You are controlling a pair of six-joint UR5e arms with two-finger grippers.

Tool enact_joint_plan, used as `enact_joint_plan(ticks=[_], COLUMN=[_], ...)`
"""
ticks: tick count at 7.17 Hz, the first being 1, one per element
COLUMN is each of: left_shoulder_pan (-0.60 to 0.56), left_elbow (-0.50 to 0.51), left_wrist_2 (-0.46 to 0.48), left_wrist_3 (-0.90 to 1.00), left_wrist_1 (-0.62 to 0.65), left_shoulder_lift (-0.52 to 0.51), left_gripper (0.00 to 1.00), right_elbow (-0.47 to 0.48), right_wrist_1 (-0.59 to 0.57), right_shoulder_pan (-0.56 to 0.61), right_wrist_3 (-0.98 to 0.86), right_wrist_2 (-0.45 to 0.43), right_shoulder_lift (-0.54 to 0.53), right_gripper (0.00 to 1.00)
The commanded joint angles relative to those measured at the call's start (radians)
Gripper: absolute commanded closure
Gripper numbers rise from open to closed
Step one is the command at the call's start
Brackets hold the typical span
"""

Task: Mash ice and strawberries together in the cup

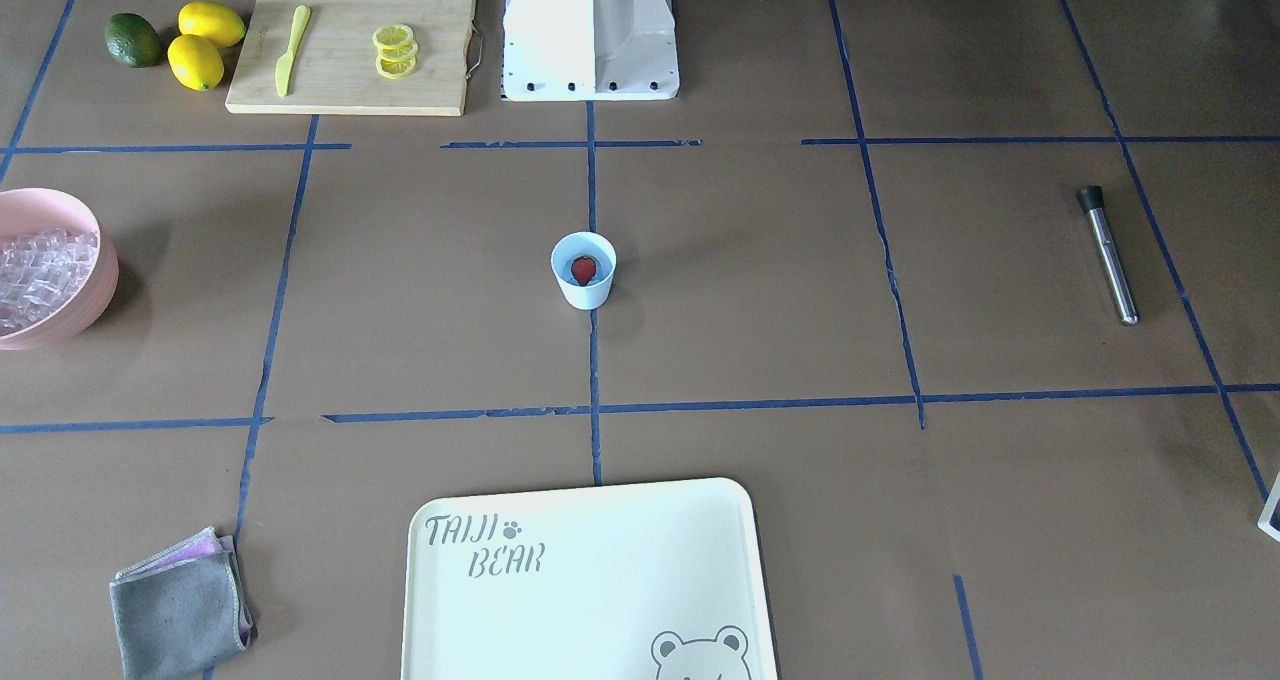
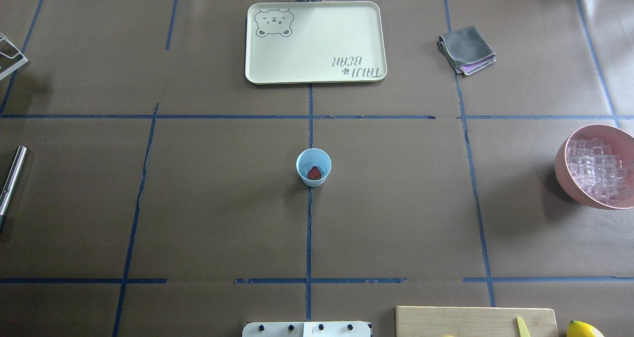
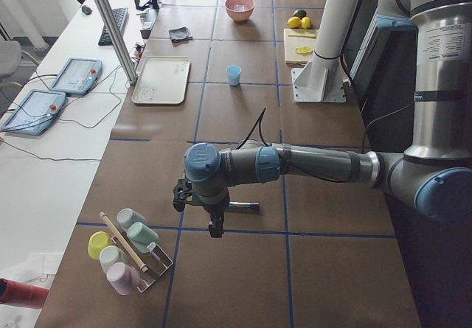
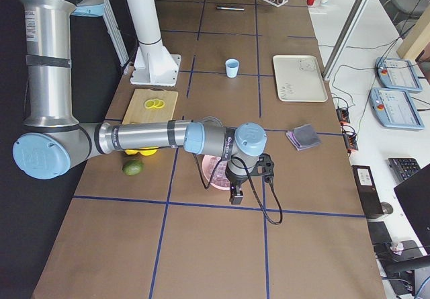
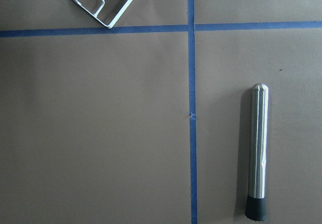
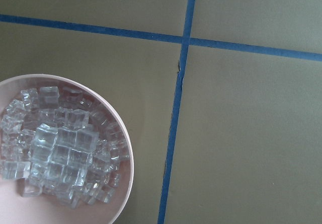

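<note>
Both arms show only in the side views, so I can't tell whether the left gripper (image 3: 214, 228) or the right gripper (image 4: 236, 196) is spread or clamped. The left gripper hangs over the steel rod with a black rubber tip (image 5: 257, 156), which lies flat on the table. In the overhead view the frame edge cuts that rod off. The right gripper hangs near the round pink bowl (image 1: 98, 295), which its wrist view crops.

The small light-blue tapered cup (image 1: 585, 298) stands upright at table centre on the middle tape line, well apart from both arms. One small red strawberry (image 1: 584, 271) sits at its bottom. Whether any cubes lie with it is too small to tell. The clear glassy ice cubes (image 6: 55, 153) are heaped in the pink bowl.

The table is covered in brown paper (image 1: 760, 290) with a blue tape grid. Around the edges I see a cream bear-print tray (image 1: 600, 580), a folded grey cloth (image 1: 180, 610) and a wooden cutting board (image 1: 340, 80) with lemon slices (image 1: 395, 52). A white side bench with teach pendants (image 3: 74, 75) runs along the far side.
</note>
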Motion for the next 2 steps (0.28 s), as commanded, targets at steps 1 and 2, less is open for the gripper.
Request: enact_joint_plan(ticks=[1, 2], left_shoulder_pan=[0.000, 0.002], left_elbow=[-0.001, 0.004], left_wrist_2=[0.000, 0.003], left_wrist_3=[0.000, -0.002], left_wrist_1=[0.000, -0.003], left_shoulder_lift=[-0.001, -0.003], left_gripper=[0.00, 0.00], right_elbow=[0.001, -0.004], right_wrist_1=[0.001, 0.001], right_shoulder_pan=[0.000, 0.000], right_wrist_3=[0.000, 0.000], right_wrist_2=[0.000, -0.001], right_shoulder_lift=[-0.001, -0.003], right_gripper=[0.00, 0.00])
